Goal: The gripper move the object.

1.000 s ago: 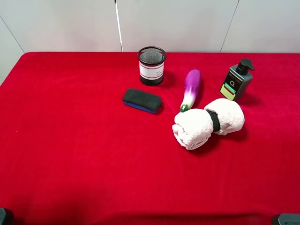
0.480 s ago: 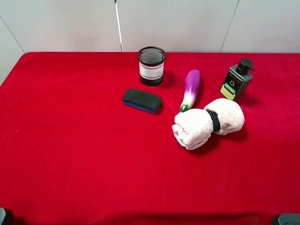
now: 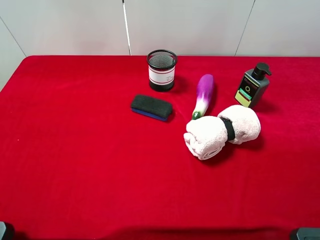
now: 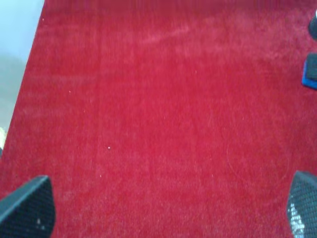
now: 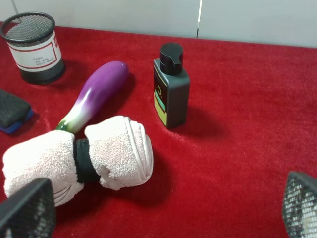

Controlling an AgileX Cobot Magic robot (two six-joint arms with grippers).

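Still standing upright, mesh cup point(image 3: 162, 70), far from both spread-wide grippers: left gripper point(image 4: 168, 208) over bare cloth, right gripper point(image 5: 163, 208) near towel roll point(image 5: 79, 158).

Left wrist view: only the two fingertips point(image 4: 27, 208) of the left hand point(image 4: 163, 210) show, cropped at the frame corners. The sponge block point(image 4: 311, 75) is cut off and blurred. Right wrist view: the right hand point(image 5: 163, 208) is likewise cropped; label text on the mesh cup point(image 5: 33, 47) is unreadable.
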